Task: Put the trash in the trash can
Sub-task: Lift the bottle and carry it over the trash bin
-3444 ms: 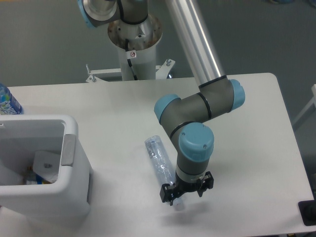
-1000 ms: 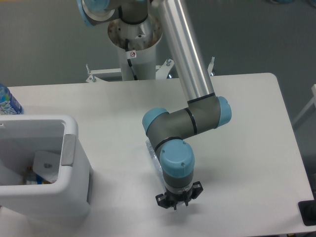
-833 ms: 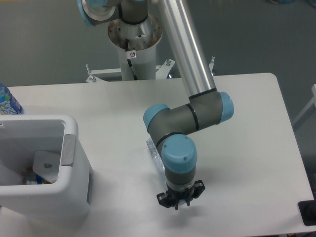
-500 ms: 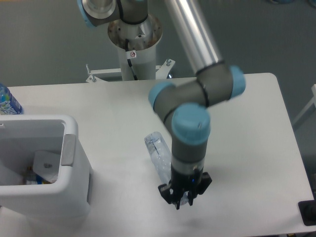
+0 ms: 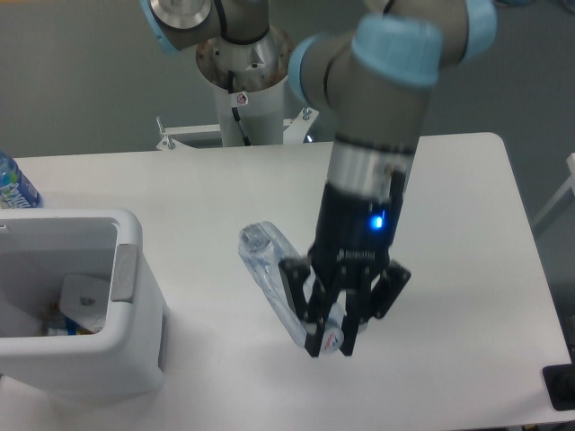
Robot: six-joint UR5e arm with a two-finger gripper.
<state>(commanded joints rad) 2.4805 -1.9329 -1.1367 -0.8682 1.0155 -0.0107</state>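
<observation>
A robotics lab: pedestal-mounted arm (image 5: 395, 81), bare white table (image 5: 467, 233), grey floor (image 5: 81, 81).

The trash can (image 5: 135, 296) sits at the table's (image 5: 467, 206) left front. An upright bottle (image 5: 13, 184) stands behind it. Right of the can, the gripper (image 5: 334, 339) holds the crushed bottle (image 5: 269, 283), apparently above the tabletop.
</observation>
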